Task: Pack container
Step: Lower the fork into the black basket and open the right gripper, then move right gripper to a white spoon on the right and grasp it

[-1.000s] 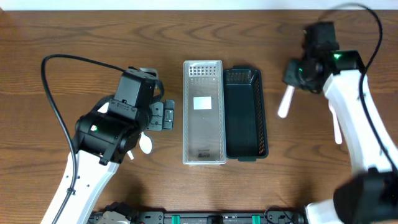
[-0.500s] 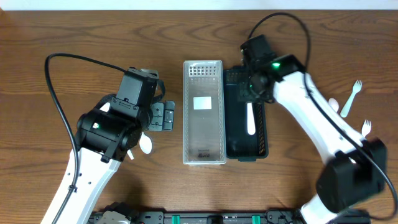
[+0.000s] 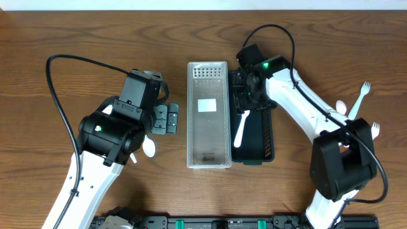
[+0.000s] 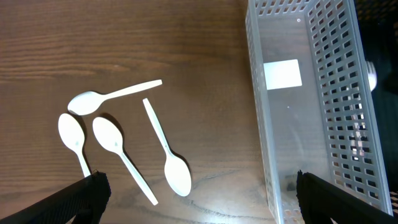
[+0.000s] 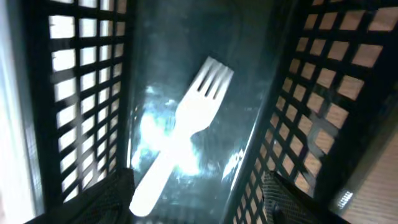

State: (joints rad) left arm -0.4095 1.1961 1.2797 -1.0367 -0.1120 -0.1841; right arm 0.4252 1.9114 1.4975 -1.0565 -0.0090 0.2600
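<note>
While the right gripper (image 5: 198,199) hangs spread and empty, the fork (image 5: 185,127) lies just beneath it. Its handle runs roughly along the dark basket (image 5: 298,106).

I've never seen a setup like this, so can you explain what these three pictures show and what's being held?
Two white robot arms work at a wooden table. One picture looks down from above; the other two come from a camera on each wrist. The left gripper, open, hovers over four white plastic spoons. Between the arms sit a clear perforated basket and a dark slotted basket. The right gripper, also open, is over a white plastic fork inside the dark basket. Nothing is held.
</note>
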